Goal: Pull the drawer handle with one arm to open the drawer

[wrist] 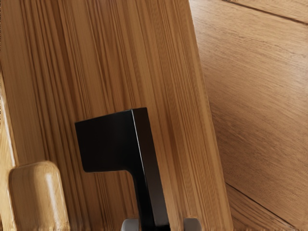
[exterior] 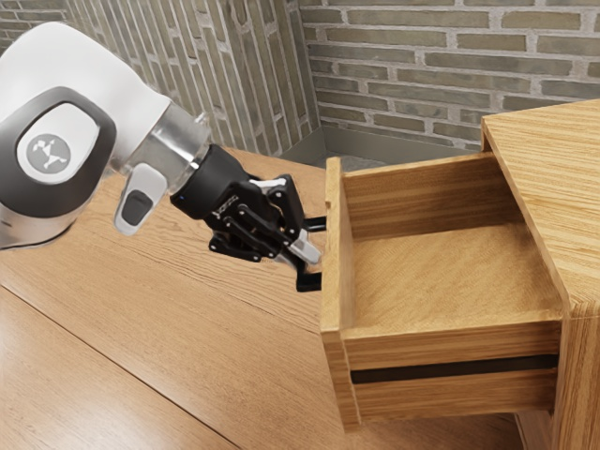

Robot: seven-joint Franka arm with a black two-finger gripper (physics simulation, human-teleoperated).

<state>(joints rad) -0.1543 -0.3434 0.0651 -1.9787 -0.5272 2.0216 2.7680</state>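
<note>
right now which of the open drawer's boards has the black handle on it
The front board, the upright one facing the gripper; the black handle sticks out of it. The side board and floor board carry none.

Two cameras on one drawer (exterior: 441, 272): a side view and a wrist close-up
The exterior view looks down from beside the arm (exterior: 84, 131), across the table (exterior: 141, 375) toward the cabinet (exterior: 553, 169) at the exterior view's right, brick wall (exterior: 450, 56) far behind; the wrist view faces the drawer front (wrist: 96, 57) from very near. Both share that front and its black handle (wrist: 120, 144)
</note>
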